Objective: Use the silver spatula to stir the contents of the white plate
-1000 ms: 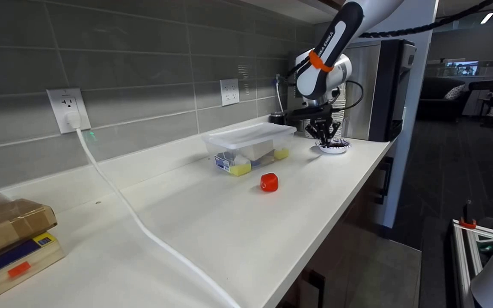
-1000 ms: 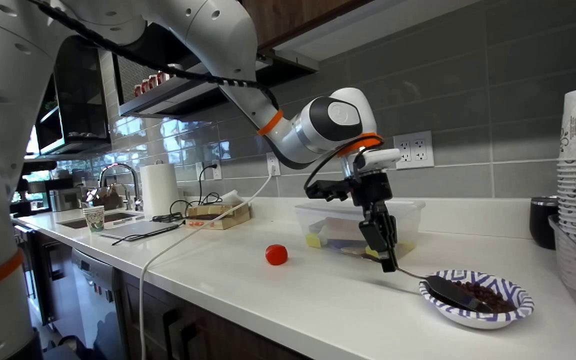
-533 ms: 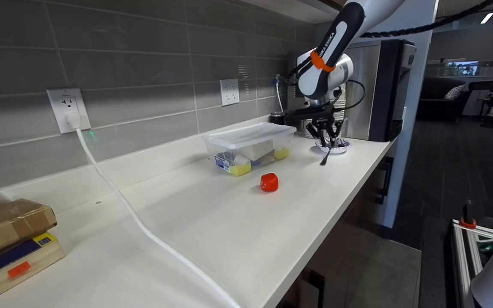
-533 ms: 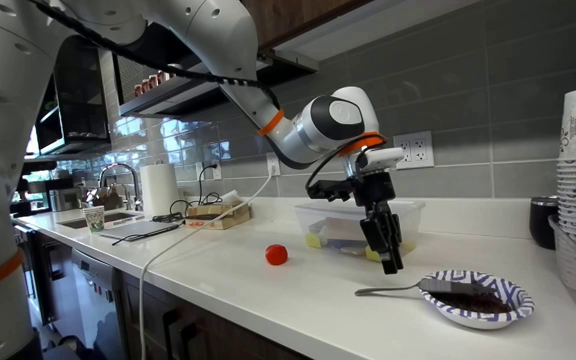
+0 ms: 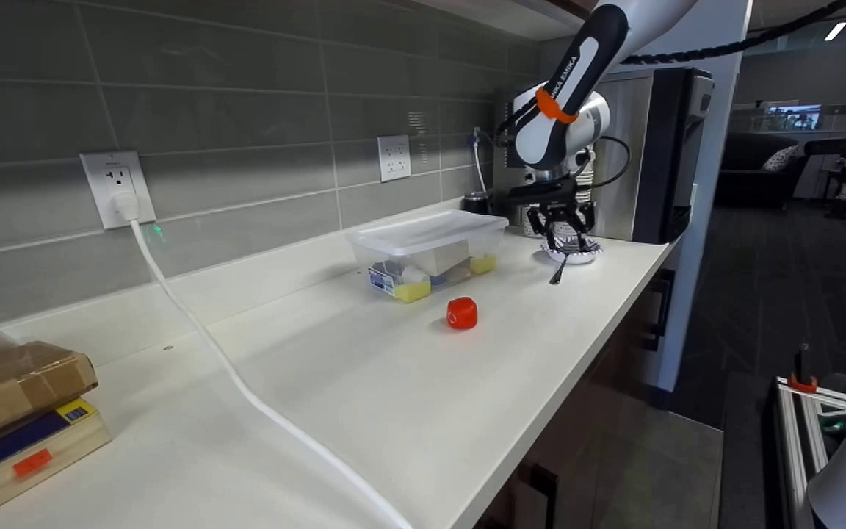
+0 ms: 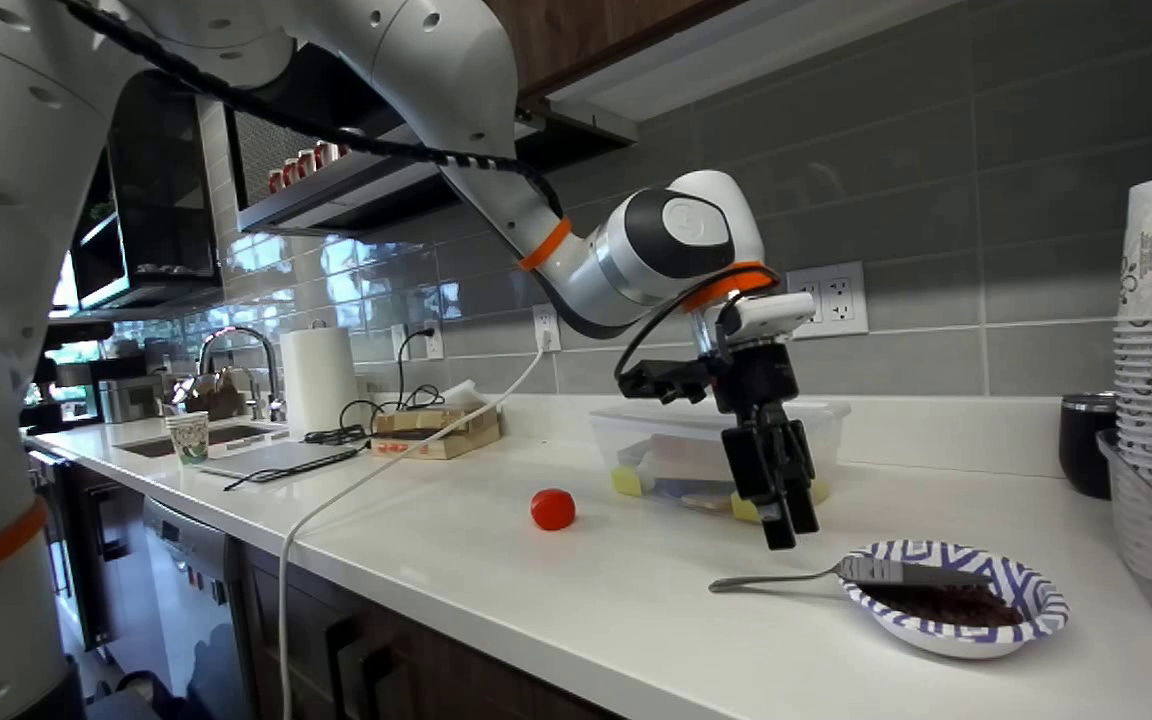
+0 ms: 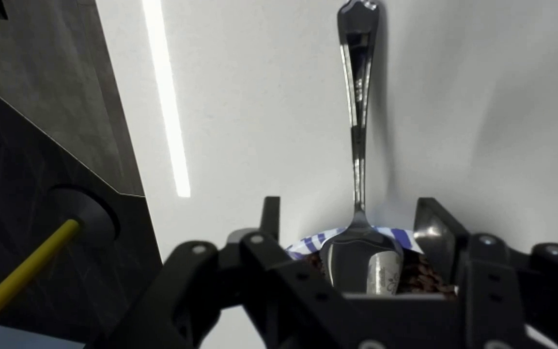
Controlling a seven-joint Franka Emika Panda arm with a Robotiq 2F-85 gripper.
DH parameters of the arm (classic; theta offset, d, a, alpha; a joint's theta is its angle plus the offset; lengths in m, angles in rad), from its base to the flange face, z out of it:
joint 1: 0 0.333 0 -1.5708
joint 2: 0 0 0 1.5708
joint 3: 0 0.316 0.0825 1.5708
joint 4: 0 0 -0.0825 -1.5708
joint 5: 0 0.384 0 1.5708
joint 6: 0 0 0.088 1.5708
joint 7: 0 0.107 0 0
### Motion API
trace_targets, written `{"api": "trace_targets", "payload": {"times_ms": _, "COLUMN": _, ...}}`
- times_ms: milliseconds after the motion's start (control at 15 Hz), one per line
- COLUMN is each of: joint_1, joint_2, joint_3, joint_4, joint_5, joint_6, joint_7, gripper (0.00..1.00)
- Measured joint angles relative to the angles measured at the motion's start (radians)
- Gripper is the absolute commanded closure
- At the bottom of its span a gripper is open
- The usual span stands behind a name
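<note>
A black two-fingered end effector (image 7: 349,220) hangs above a white worktop (image 6: 636,600), its fingers spread apart and holding nothing. Below it, not touching the fingertips, lies the silver spatula (image 6: 866,570). In the wrist view the spatula's long axis runs almost straight from 12 to 6 o'clock: the handle stretches to 12, the slim neck shows between the fingers, which stand at 9 and 3, and the broad head points to 6. In an exterior view, the handle's free end is at 8 o'clock from the fingertips and seems to rest on the worktop. The head lies between 3 and 4 o'clock, crossing the rim of the white plate (image 6: 966,645) at about 9 o'clock and reaching over the dark brown contents (image 6: 981,607). Whether the stirring is finished cannot be told. If the spatula is to be gripped, the end effector looks well lined up: it would likely need only to descend, with a slight shift towards 12, and close across the neck from 9 and 3. Too far towards 6, the fingers could strike the plate's rim.
</note>
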Motion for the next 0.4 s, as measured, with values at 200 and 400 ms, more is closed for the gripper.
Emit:
{"api": "trace_targets", "payload": {"times_ms": 200, "joint_1": -0.001, "joint_2": 0.0, "joint_3": -0.002, "joint_4": 0.0, "joint_5": 0.0, "joint_6": 0.0, "joint_7": 0.0, "gripper": 0.0}}
{"api": "trace_targets", "payload": {"times_ms": 400, "joint_1": -0.009, "joint_2": 0.0, "joint_3": -0.004, "joint_4": 0.0, "joint_5": 0.0, "joint_6": 0.001, "joint_7": -0.001, "gripper": 0.0}}
